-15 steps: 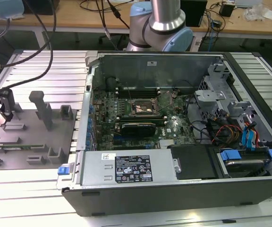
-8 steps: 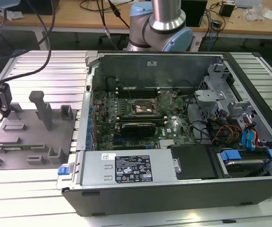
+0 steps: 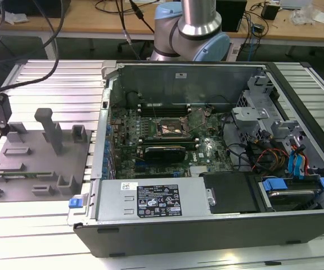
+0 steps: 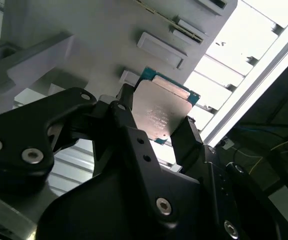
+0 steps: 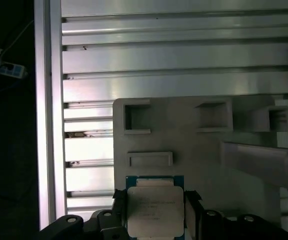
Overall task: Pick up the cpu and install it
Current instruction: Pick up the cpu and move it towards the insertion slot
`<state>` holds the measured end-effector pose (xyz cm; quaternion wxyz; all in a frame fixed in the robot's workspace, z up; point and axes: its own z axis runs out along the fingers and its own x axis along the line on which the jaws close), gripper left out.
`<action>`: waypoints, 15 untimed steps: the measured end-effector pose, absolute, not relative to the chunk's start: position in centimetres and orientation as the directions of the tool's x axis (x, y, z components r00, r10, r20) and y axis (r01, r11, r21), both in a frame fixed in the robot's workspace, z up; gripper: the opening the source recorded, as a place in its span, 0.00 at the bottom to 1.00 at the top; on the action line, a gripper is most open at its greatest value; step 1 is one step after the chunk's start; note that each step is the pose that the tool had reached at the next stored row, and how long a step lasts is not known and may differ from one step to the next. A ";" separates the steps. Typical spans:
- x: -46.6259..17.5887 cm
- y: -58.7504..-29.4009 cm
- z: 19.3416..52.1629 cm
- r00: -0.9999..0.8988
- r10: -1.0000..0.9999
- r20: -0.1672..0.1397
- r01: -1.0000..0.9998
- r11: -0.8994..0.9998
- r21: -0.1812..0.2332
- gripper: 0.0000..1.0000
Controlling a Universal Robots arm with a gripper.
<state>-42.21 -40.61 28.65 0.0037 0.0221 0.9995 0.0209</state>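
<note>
Black fingers (image 4: 127, 107) of the gripper (image 4: 158, 112) are clamped on two opposite edges of the cpu (image 4: 160, 107), its silvery top toward both wrist views. The cpu sits over the grey tray (image 5: 194, 165), which lies at the exterior view's left, beside the open computer case (image 3: 207, 239).

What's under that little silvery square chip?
The grey moulded plastic tray lies beneath the silvery square chip; the spot directly below is covered.

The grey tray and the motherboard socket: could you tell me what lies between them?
In the exterior view, the case's side wall and green motherboard.
</note>
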 end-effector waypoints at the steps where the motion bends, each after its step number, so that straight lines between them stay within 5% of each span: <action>1: -42.2 -40.6 28.9 -0.999 0.044 -0.007 0.044 0.998 0.042 0.55; 15: -42.2 -40.2 32.3 -0.999 0.044 -0.012 0.044 0.998 0.038 0.55</action>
